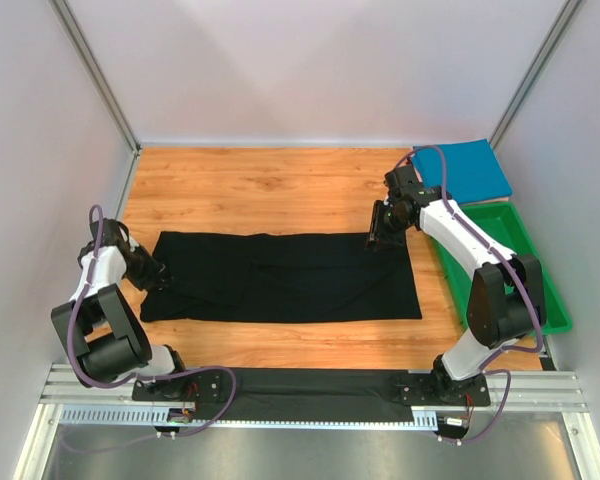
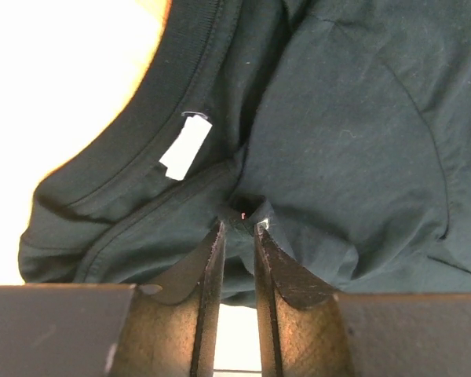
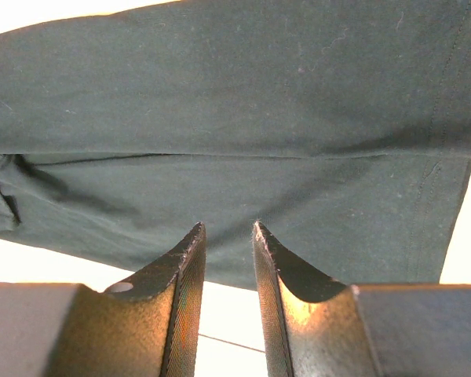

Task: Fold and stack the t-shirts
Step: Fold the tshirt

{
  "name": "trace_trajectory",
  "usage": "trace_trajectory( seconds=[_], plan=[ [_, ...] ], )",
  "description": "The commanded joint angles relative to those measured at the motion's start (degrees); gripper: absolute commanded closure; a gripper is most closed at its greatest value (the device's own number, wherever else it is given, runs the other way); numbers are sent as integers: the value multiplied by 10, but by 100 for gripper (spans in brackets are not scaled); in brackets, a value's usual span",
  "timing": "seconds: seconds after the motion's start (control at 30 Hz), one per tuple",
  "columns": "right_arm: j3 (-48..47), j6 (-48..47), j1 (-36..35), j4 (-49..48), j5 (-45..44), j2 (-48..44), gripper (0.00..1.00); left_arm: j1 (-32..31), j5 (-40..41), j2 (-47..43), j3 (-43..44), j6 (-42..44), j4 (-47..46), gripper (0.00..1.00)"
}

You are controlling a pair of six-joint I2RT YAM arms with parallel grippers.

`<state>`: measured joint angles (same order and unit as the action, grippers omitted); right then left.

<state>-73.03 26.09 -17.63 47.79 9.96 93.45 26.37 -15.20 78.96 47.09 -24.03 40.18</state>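
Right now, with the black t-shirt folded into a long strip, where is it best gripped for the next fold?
Take the black t-shirt at its collar end, coming from the left side. The doubled layers by the neckband bunch into a pinchable ridge, as at the left gripper. The flat middle offers nothing to pinch.

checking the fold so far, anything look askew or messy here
The long folded black cloth t-shirt lies flat except its left end, where the collar is bunched and the edge slants, unlike the squarer right end.
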Motion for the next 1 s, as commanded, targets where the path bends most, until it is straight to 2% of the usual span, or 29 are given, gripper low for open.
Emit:
trace_trajectory(
  seconds=[0.0,0.67,0.97],
  plan=[
    [-9,-8,-3,1,-10,-5,68,3,-25,2,-5,-17,-28,71],
    [-22,-7,-3,0,-12,11,68,4,-15,75,10,-14,-20,67],
    [-36,-10,-3,2,-13,27,68,4,5,79,35,3,9,62]
  ],
)
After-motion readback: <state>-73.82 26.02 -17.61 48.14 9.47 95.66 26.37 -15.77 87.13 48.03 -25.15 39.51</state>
